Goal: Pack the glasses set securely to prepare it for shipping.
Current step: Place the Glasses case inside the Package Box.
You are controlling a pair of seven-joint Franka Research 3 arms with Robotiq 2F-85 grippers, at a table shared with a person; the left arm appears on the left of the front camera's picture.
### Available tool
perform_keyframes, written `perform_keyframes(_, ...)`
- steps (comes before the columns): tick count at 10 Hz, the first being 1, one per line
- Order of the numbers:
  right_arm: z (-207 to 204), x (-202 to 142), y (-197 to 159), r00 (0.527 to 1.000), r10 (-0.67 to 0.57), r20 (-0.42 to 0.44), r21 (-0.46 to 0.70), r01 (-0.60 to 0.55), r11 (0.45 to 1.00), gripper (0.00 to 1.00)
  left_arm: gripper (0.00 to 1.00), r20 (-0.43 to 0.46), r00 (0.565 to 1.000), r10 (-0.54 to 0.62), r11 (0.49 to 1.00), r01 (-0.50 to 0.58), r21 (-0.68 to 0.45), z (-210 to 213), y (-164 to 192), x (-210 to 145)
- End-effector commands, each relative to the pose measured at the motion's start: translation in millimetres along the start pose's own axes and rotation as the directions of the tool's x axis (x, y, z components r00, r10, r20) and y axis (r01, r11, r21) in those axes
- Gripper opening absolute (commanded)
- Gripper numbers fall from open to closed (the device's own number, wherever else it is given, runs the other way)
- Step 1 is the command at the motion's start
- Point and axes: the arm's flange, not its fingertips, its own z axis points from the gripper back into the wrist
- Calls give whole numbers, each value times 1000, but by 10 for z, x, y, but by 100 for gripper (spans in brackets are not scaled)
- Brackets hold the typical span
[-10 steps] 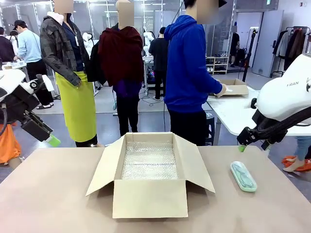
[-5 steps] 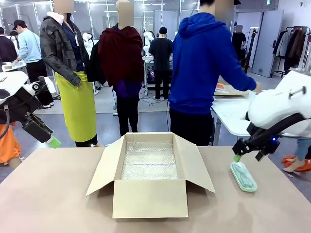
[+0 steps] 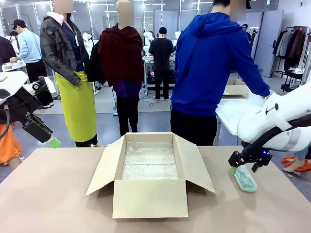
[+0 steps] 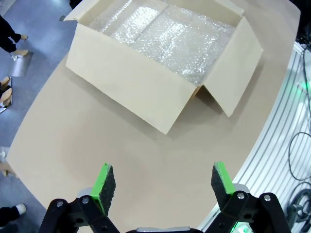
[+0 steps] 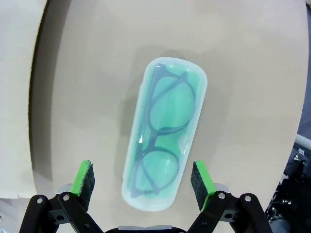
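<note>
Progress: early, nil packed. Cardboard box (image 3: 149, 196) sits mid-table (image 3: 53, 194), flaps open, bubble wrap (image 3: 148, 160) lining its floor, no case inside. Mint green case (image 5: 165, 131), glasses visible thru the lid, lies flat on the table near the box's right flap, not touching it. My right gripper (image 5: 142, 177) hovers low over the case, jaws wide, pads either side of its near end; contact not evident. My left gripper (image 4: 163, 182) is wide and empty, above the table's left side. Outstanding, in my judgement: grasp, transfer to box, pad, shut flaps.
</note>
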Motion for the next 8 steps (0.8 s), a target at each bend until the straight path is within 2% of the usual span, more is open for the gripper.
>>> perform_keyframes(1,-132,104,-42,999,-48,-20,-10,48,999,100,100,18,1000,8,1000,-8,-6,27,-4,13)
perform_keyframes(5,-265,154,-216,996,-68,-64,-16,67,998,100,100,18,1000,8,1000,-8,-6,27,-4,13)
perform_keyframes(6,-298,185,-233,995,-72,-76,-22,71,997,97,100,18,1000,8,1000,-8,-6,27,-4,13)
perform_keyframes(8,-308,207,-237,993,-75,-87,-24,73,997,80,100,18,1000,8,1000,-8,-6,27,-4,13)
